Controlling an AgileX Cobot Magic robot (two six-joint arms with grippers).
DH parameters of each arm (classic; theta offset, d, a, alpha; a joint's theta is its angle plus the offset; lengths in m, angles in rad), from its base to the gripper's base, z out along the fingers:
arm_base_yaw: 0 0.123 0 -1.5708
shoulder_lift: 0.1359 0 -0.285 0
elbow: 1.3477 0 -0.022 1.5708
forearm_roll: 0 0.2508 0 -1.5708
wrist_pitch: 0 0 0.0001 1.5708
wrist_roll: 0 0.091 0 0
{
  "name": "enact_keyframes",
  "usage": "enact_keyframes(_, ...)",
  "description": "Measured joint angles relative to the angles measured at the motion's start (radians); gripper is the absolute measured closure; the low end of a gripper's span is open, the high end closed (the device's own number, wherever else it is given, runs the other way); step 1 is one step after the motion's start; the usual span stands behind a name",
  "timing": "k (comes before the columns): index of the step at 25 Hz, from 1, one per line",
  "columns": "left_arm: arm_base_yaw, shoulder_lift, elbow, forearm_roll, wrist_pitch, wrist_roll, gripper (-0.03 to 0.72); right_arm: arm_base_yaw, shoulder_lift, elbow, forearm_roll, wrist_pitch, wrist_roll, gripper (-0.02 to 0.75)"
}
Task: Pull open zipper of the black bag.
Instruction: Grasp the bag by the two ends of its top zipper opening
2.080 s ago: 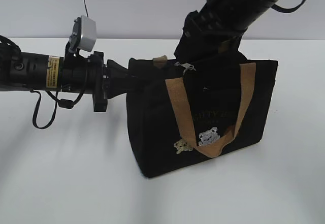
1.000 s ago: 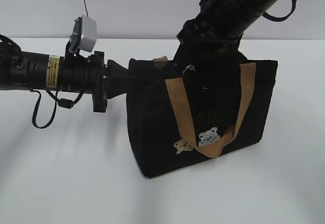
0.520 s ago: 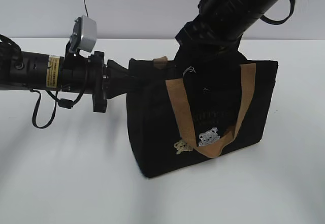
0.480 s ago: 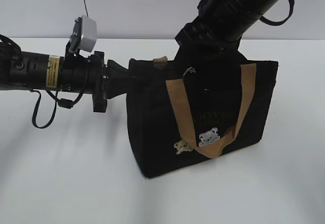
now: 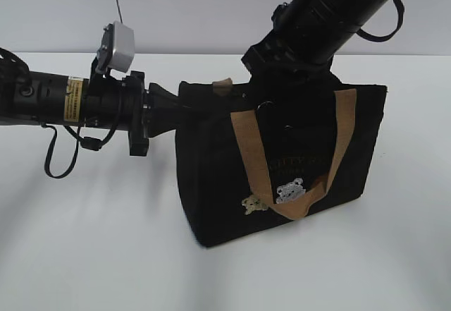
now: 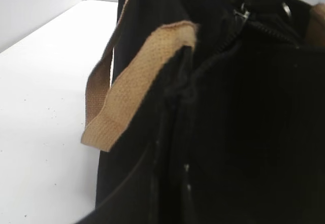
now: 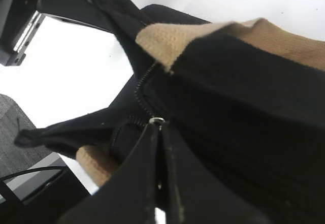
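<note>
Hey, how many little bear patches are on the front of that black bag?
2. A tan bear patch sits low on the black bag, left of the silvery bear patch beside it. Other sides are hidden, so more may exist.

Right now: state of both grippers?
Left gripper: shut on the black bag, at its end.
Right gripper: shut on the zipper pull.

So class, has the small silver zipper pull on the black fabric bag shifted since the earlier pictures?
Yes: the zipper pull sits lower and rightward against the tan handle.
</note>
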Motion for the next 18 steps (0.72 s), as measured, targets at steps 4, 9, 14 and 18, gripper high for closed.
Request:
enact_keyframes(4, 0.0, 0.0, 0.0, 0.0, 0.002, -0.001, 0.671, 0.0, -0.001, 0.0, 0.0, 0.002, 0.0, 0.753)
enact_keyframes(9, 0.0, 0.0, 0.0, 0.0, 0.003, -0.001, 0.671, 0.0, -0.003, 0.0, -0.013, -0.006, 0.009, 0.753)
enact_keyframes(14, 0.0, 0.0, 0.0, -0.001, 0.004, -0.001, 0.671, 0.0, -0.031, 0.0, -0.088, -0.024, 0.065, 0.753)
enact_keyframes(18, 0.0, 0.0, 0.0, -0.001, 0.003, -0.001, 0.671, 0.0, -0.041, 0.0, -0.163, -0.025, 0.11, 0.753)
